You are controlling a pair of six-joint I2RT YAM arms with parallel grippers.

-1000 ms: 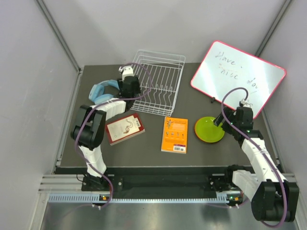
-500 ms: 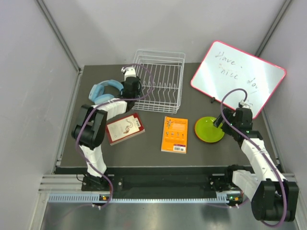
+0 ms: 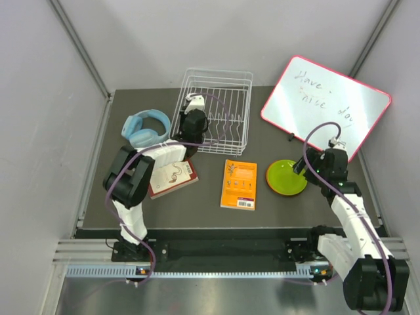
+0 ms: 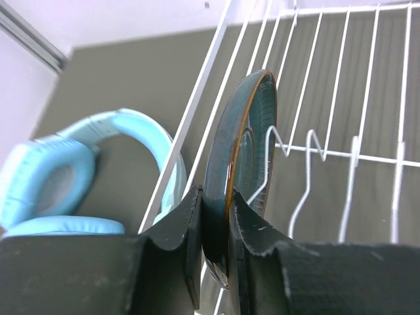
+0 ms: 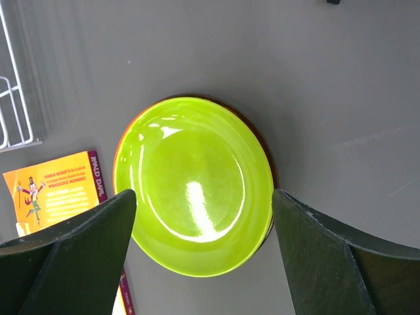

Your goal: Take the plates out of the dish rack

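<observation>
Dish rack sits upper centre overhead, left gripper inside. Its wrist view: jaws clamp the upright dark teal plate by its rim for lifting. Right wrist view: right gripper gapes over the flat, unloaded lime green plate.

The left hand pinches the upright teal plate in the dish rack.

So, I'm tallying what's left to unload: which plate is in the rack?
The teal plate: it stands on edge inside the rack, pinched by the left gripper. The lime plate lies flat on the table.
</observation>
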